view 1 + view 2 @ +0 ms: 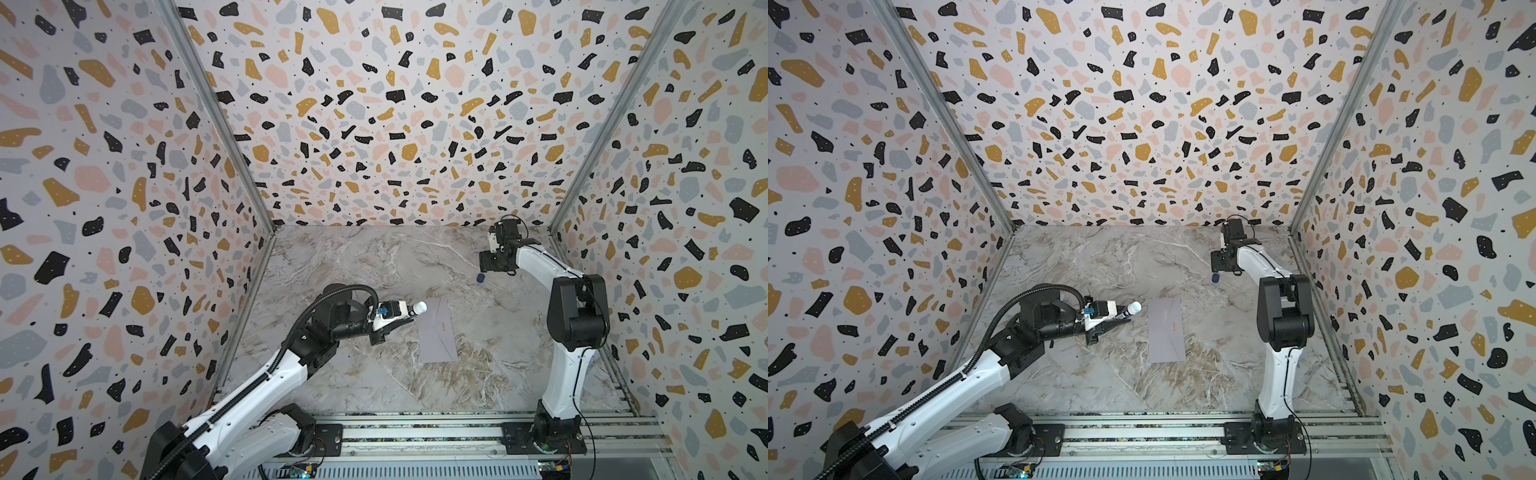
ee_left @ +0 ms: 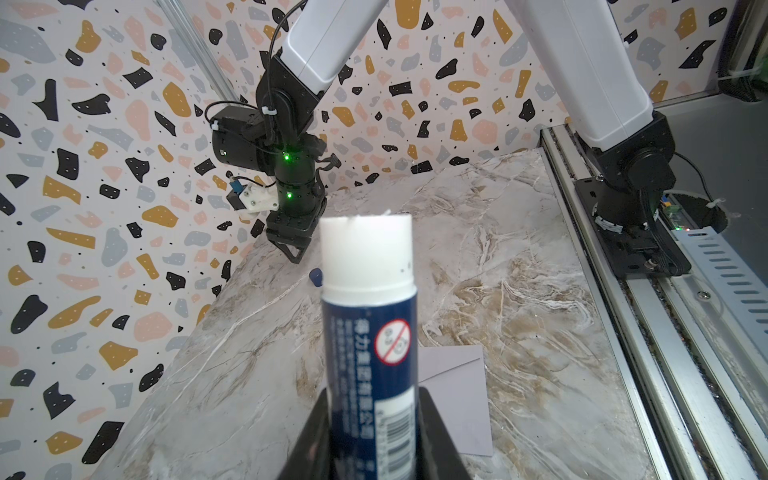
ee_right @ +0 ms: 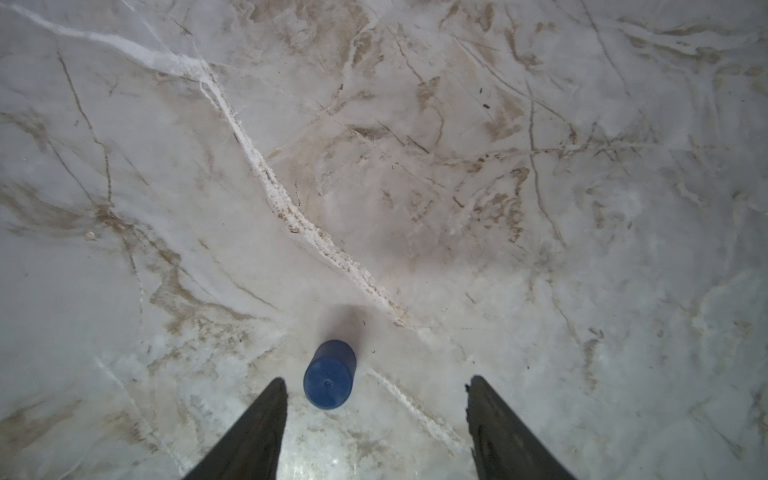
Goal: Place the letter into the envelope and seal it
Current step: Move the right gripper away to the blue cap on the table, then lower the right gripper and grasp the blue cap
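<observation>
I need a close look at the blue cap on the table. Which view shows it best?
Right wrist view: the blue cap appears large and sharp, by the open right gripper. In both top views the cap is a tiny speck; the left wrist view shows the cap small, past the glue stick.

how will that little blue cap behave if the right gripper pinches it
The blue cap looks like small plastic, so it is probably light and easily knocked. Its round wall may roll or slip from a pinch. It sits off-centre in the open right gripper, so one finger would likely push it first.
</observation>
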